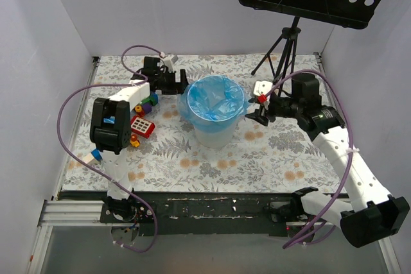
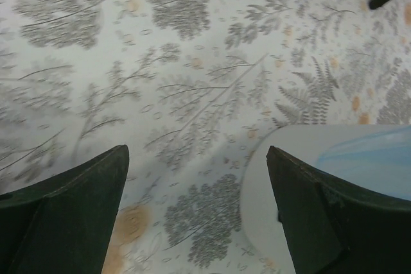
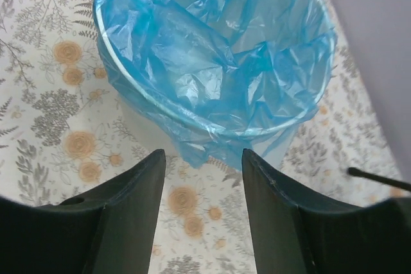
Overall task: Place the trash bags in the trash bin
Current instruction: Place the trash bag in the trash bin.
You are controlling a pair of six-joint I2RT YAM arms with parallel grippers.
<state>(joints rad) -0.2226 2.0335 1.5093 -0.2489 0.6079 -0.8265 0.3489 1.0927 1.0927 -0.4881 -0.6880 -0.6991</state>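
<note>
Evidently near the job's end, the trash bags point(image 3: 212, 62) line the trash bin point(image 1: 215, 134), blue film folded over the rim, apparently to keep it in place. The lined bin sits just ahead of the right gripper point(image 3: 203, 153), whose jaws stand partly apart and empty. The left gripper point(image 2: 197, 149) (jaws wide, nothing between them) has the bin's wall just beyond one finger.

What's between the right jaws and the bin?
Just bare flowered tablecloth, up to the bag overhanging the bin; right wrist view shows it.
</note>
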